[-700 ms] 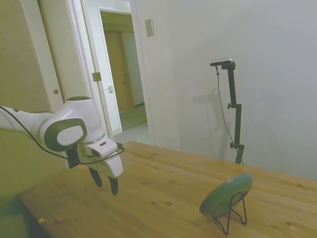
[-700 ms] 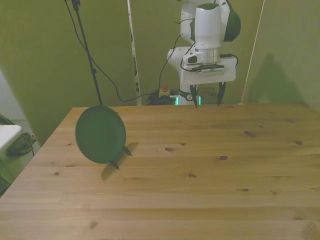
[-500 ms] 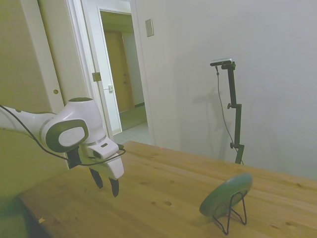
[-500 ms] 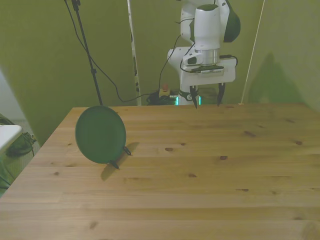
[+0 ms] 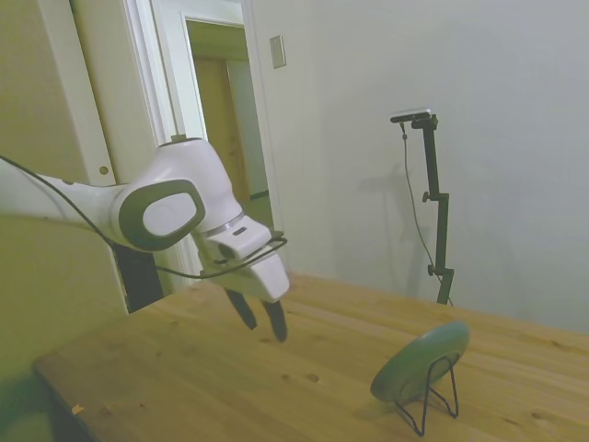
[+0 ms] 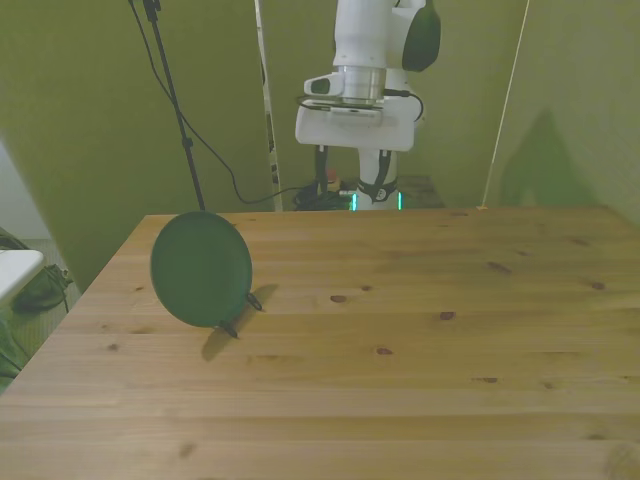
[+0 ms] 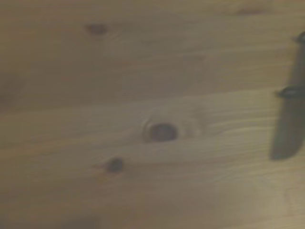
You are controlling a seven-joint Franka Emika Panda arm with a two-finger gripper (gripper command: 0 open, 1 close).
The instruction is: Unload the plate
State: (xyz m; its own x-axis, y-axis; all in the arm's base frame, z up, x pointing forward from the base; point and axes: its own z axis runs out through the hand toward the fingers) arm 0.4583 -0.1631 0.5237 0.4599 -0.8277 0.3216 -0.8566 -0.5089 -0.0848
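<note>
Fingers (image 5: 275,324) apart; one plate (image 6: 201,268), one wire stand (image 5: 431,398).

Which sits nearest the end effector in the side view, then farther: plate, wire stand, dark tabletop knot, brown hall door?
1. Dark knot, on the table below the end effector.
2. Plate and wire stand, across the table; too close to call.
3. Brown door, beyond the doorway.
</note>
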